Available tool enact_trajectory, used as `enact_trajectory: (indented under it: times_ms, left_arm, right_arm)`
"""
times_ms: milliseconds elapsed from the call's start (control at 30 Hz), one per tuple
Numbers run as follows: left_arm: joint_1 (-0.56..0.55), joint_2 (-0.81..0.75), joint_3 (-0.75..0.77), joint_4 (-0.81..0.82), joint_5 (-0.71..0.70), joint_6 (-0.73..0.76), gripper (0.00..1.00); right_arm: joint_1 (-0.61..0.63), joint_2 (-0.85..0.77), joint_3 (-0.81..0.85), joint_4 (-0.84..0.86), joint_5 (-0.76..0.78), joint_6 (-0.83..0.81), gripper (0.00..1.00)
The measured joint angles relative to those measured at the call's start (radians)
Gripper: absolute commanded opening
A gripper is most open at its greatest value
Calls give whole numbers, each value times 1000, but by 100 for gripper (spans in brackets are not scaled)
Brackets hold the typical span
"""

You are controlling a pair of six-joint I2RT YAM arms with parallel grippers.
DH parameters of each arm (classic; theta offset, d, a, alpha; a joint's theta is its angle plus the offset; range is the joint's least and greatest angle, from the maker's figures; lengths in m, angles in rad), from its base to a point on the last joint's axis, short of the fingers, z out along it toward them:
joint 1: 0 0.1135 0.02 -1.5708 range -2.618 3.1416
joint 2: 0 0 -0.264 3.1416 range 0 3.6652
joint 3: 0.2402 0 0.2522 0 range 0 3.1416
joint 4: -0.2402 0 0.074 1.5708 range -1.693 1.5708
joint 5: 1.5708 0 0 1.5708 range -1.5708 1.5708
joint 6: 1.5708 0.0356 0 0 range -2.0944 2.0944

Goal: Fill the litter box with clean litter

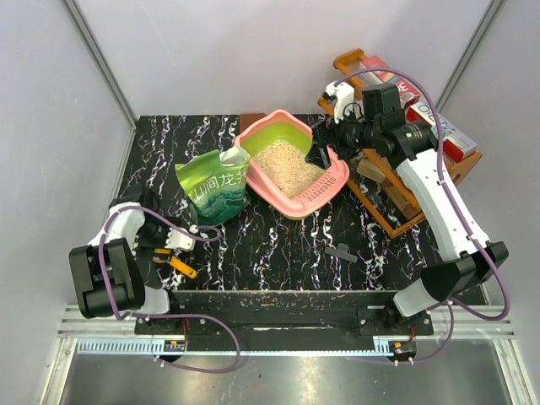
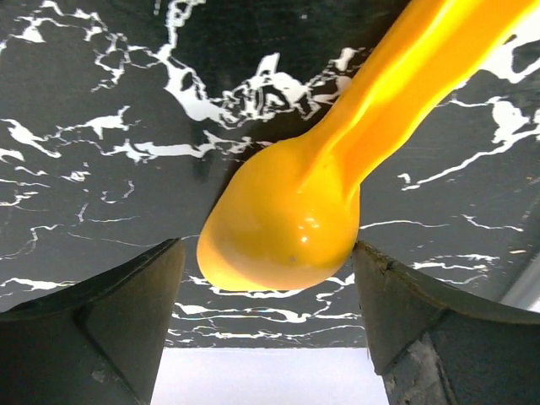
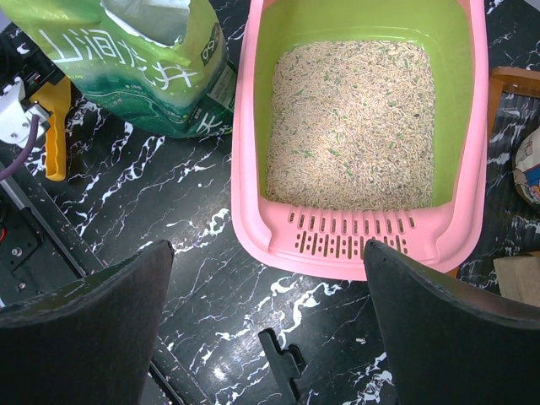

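The litter box (image 1: 324, 191) sits at the middle of the surface's (image 1: 278, 246) far edge, turned at an angle, its slotted pink lip pointing toward the near right; the clean litter (image 1: 283, 160) lies inside it as a beige layer over the whole floor, well below the green walls. A green bag (image 1: 213, 187) with white characters stands right up against the box's left side, its top open.

The right hand (image 1: 324, 152) hangs over the lip end of the box with its jaws spread wide and nothing between them; its wrist view looks down past both fingers (image 3: 93, 321) onto the lip and the litter.

The left hand (image 1: 173, 243) is low near the near left corner; its jaws stand wide on either side of the rounded end of a yellow-orange scoop (image 2: 287, 219), with a sliver of gap showing on one side; the scoop lies on the surface.

A wooden rack (image 1: 396, 198) stands at the far right corner, just beside the box; a small black part (image 1: 342, 251) lies on the surface nearer the near edge.
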Motion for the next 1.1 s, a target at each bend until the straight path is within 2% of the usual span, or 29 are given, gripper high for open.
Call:
enact_trajectory:
  times_ms: [167, 367, 500, 567, 600, 767, 1033, 1100]
  left_arm:
    - [0, 20, -8, 64, 13, -3, 70]
    - [0, 22, -18, 103, 32, -74, 68]
    - [2, -25, -68, 162, 50, -110, 61]
    - [3, -51, -94, 190, 62, -128, 66]
    - [3, -59, -103, 198, 68, -137, 73]
    - [4, -108, -166, 206, 128, -169, 82]
    - [2, -186, -208, 150, 219, -170, 83]
    - [2, -182, -207, 145, 227, -169, 79]
  right_arm:
    - [0, 4, 0, 0, 0, -3, 100]
    - [0, 29, 0, 0, -20, -2, 100]
    - [0, 54, 0, 0, -32, -1, 100]
    - [0, 66, 0, 0, -39, 1, 100]
    - [0, 70, 1, 0, -43, 2, 100]
    - [0, 78, 1, 0, -60, 6, 100]
    - [0, 78, -6, 1, -77, 8, 100]
    - [0, 78, -17, 1, -77, 8, 100]
